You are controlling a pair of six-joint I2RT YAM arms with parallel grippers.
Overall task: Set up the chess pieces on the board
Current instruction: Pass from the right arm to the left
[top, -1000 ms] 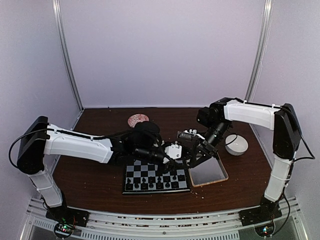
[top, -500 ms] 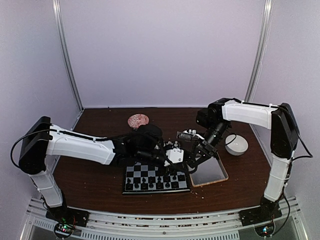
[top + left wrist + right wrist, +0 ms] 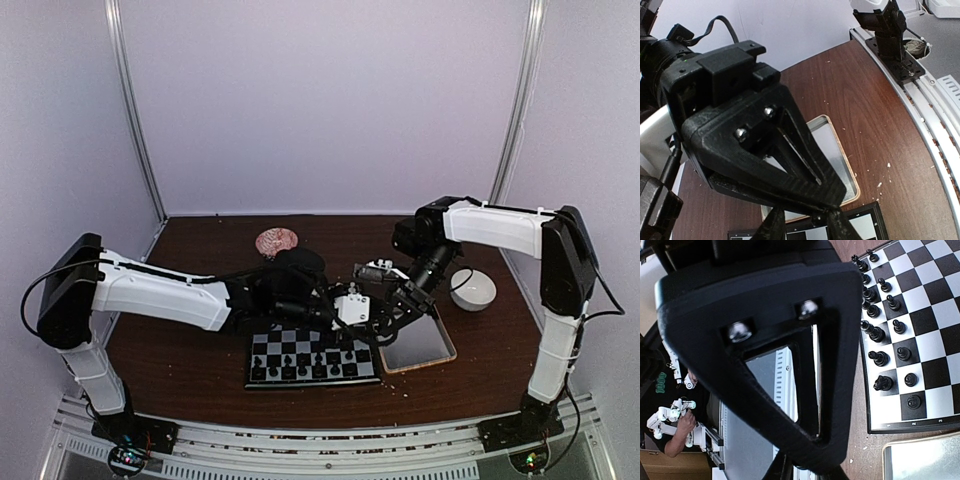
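My left claw (image 3: 358,318) and right claw (image 3: 388,320) hang close together over the board's (image 3: 262,345) far right corner, beside the tray (image 3: 450,352); both are slightly open.

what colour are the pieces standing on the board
Black: the pieces on the board show best in the right wrist view.
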